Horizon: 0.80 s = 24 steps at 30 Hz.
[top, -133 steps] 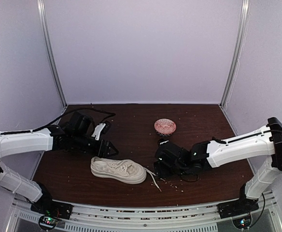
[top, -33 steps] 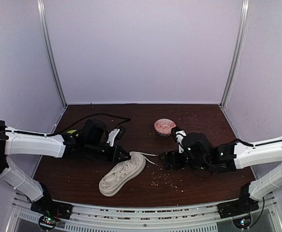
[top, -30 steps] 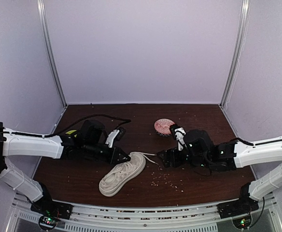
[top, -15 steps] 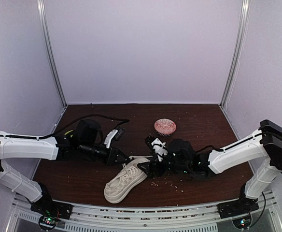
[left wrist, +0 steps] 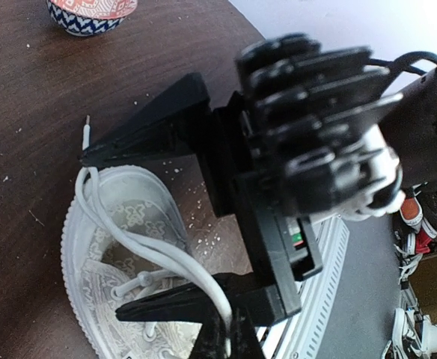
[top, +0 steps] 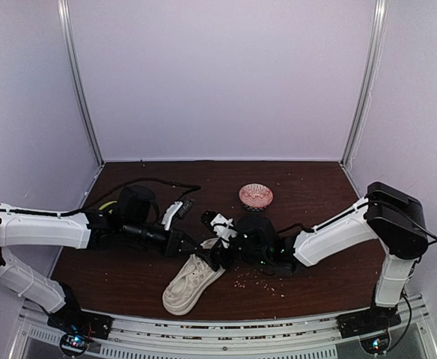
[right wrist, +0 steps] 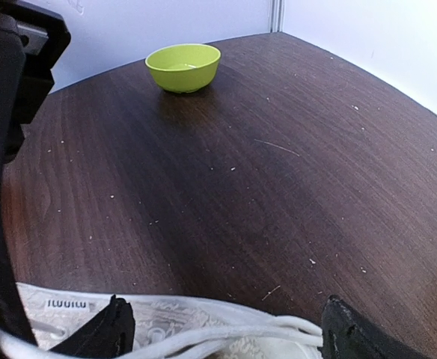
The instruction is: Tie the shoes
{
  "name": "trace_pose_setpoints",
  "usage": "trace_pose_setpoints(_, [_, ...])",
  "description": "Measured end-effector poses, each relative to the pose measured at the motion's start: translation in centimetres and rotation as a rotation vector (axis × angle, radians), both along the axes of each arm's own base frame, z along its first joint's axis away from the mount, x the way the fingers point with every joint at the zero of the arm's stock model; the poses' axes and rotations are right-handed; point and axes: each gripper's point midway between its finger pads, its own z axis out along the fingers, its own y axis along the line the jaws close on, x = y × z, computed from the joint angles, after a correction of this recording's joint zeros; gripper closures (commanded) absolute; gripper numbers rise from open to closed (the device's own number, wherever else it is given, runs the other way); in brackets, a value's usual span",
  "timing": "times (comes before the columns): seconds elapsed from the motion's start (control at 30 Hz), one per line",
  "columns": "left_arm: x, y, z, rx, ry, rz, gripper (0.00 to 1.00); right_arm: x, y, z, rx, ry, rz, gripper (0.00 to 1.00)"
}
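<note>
One small green bowl sits at the far left of the dark wooden table, mostly hidden behind the left arm in the top view and well apart from everything else. Next to the right comes the left gripper, reaching in low from the left; its jaws are pressed together on a white lace, which in the left wrist view curves up from the shoe and runs straight into the closed fingertips. Just below and right of it lies the cream sneaker, set at a slant near the middle of the table's front half – one end points toward the near edge, the other up toward the two grippers. The right gripper comes in from the right and meets the left one at that upper end of the sneaker. Its jaws stand wide apart – the right wrist view shows one black finger on each side, with laces and the patterned cream fabric lying between them, nothing clamped. Pale crumbs are scattered on the wood just right of the sneaker. Farther back and to the right stands a small pink patterned bowl, clear of both arms.
</note>
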Motion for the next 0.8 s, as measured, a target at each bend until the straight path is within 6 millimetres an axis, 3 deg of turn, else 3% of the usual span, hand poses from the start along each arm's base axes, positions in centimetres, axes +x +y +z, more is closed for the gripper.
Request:
trace_pose_setpoints(0.2, [-0.3,-0.3,0.3,-0.019,0.012,-0.019,1.00,0.3,0.6,-0.8,0.010,-0.036,0.009,0.17])
trace_pose_setpoints(0.27, [-0.5,-0.3,0.3,-0.022,0.018,-0.025,1.00,0.3,0.6,-0.2,0.041,-0.071,0.016,0.24])
trace_pose_setpoints(0.4, [-0.6,-0.3,0.3,-0.026,0.031,-0.027,1.00,0.2,0.4,0.6,0.101,-0.138,0.023,0.62])
trace_pose_setpoints(0.5, [-0.7,-0.2,0.0,-0.024,0.040,-0.025,1.00,0.3,0.2,0.8,0.114,-0.167,0.021,0.98])
trace_pose_setpoints(0.53, [-0.8,-0.1,-0.1,-0.022,0.043,-0.024,1.00,0.2,0.3,0.8,0.115,-0.167,0.024,1.00])
trace_pose_setpoints(0.67, [-0.7,0.1,-0.4,-0.014,0.045,-0.009,0.60,0.2,-0.2,1.1,0.084,-0.174,0.021,1.00])
trace_pose_setpoints(0.8, [-0.2,0.8,0.4,-0.019,-0.003,0.043,0.34,-0.4,-2.7,3.1,0.060,-0.193,-0.005,1.00])
